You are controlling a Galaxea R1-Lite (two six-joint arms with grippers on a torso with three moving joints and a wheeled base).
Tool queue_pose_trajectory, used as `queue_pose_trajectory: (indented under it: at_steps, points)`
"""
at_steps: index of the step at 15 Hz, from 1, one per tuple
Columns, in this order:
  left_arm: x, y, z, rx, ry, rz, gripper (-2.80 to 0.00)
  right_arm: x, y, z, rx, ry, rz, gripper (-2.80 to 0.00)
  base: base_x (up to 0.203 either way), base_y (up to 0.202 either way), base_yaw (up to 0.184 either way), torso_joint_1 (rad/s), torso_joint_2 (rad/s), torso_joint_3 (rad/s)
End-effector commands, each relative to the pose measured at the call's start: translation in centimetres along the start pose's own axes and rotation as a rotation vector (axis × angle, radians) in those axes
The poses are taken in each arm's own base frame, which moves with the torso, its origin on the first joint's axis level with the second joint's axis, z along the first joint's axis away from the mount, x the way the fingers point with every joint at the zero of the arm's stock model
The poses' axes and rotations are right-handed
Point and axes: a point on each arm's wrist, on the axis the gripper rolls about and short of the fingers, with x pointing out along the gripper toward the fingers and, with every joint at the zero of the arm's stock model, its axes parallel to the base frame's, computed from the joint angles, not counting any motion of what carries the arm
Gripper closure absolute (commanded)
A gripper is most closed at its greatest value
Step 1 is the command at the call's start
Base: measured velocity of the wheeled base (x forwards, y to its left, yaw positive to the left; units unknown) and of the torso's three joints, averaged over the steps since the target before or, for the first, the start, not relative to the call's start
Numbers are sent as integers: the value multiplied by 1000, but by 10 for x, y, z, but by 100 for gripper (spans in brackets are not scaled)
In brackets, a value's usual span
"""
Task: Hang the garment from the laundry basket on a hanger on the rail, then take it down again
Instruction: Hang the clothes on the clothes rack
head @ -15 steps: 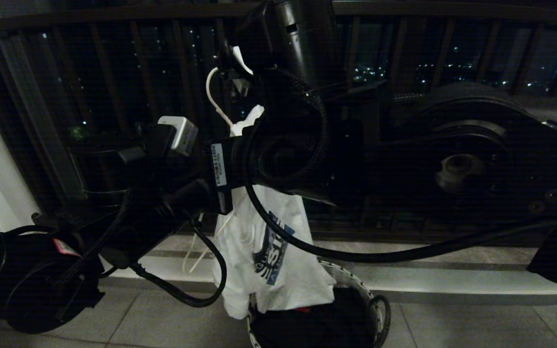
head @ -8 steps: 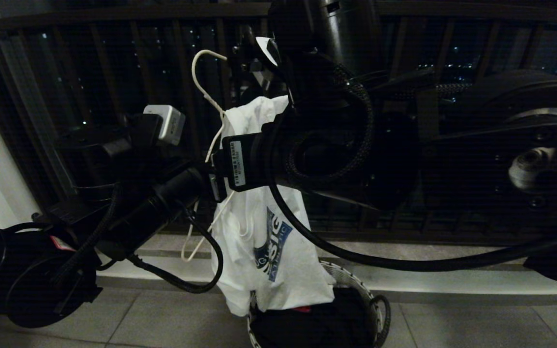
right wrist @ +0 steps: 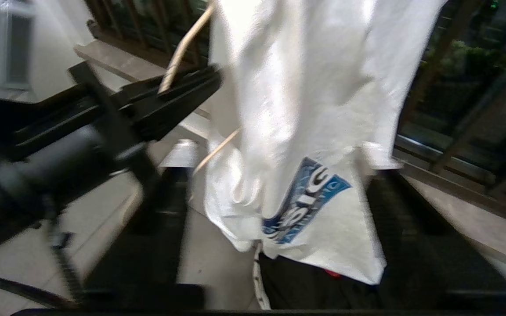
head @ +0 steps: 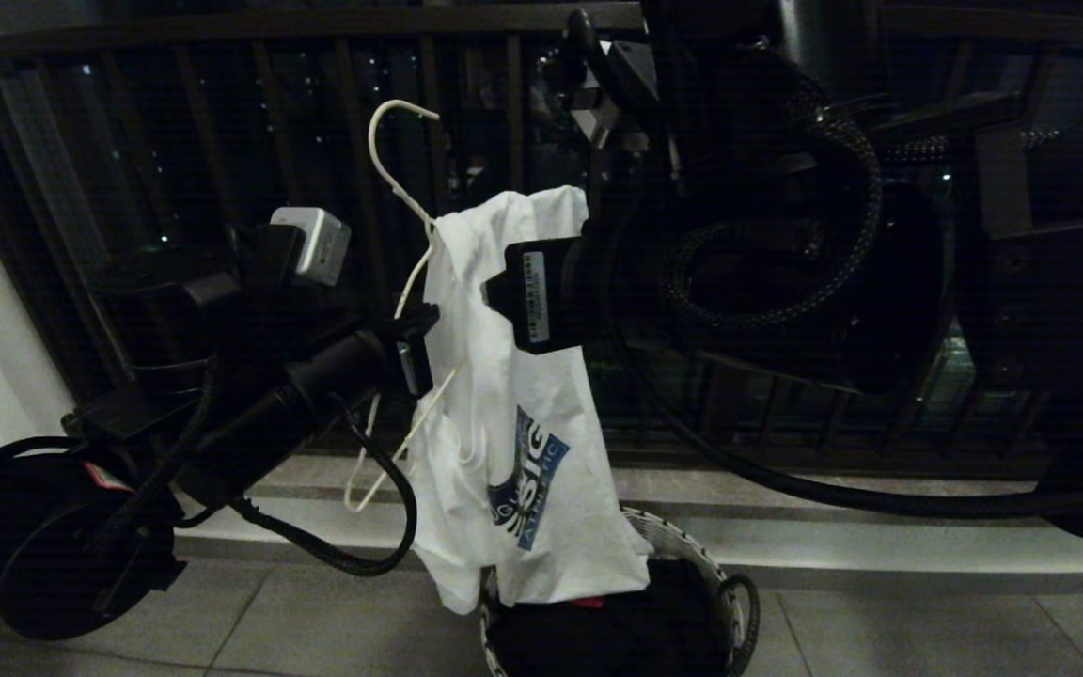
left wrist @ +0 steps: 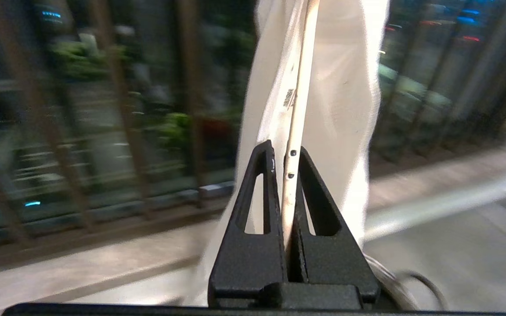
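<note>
Farther from where I am standing than the right gripper, the left gripper point(left wrist: 286, 175) is clenching its fingers point(left wrist: 257, 193) on the thin white wire of the hanger point(head: 400, 235), holding it out in the air. The wire is running between them lengthwise, roughly upright. Draped on that hanger, the garment point(head: 513, 451) is hanging down in a long bunched fall, its blue print facing out; only one side seems to be seated on the wire, while the hanger's other arm is poking out bare on the left gripper's side. The hem is dangling just above the laundry basket point(head: 720, 574) on the floor.

On the far side of the garment from the left gripper, the right arm is hovering high and close. The right gripper point(right wrist: 275, 210) is looking down at the shirt with its fingers spread apart on either side of the cloth, gripping nothing that I can make out.

The hanger's hook is pointing up, free in the air, with the dark balcony railing point(head: 222, 38) beyond. The rail is nowhere in view, so I judge the hanging is not yet done.
</note>
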Motion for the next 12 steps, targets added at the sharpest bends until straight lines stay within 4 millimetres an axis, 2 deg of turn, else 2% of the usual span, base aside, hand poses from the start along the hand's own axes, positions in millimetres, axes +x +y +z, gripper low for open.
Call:
queue_pose_trajectory:
  at_steps: [1, 4, 8, 12]
  points:
    - [-14, 1, 8, -33, -16, -85, 0, -6, -12, 4, 11, -10, -25, 0, 0, 0, 0, 0, 0, 0]
    - [-30, 12, 11, -57, -5, -202, 0, -15, -25, 14, 16, -35, -50, 0, 0, 0, 0, 0, 0, 0]
    - [-41, 19, 0, -75, 55, -327, 0, -33, -33, 21, -69, -23, -61, 0, 0, 0, 0, 0, 0, 0]
    - [-48, 24, -9, -87, 108, -437, 0, -44, -41, 22, -285, 17, -51, 0, 0, 0, 0, 0, 0, 0]
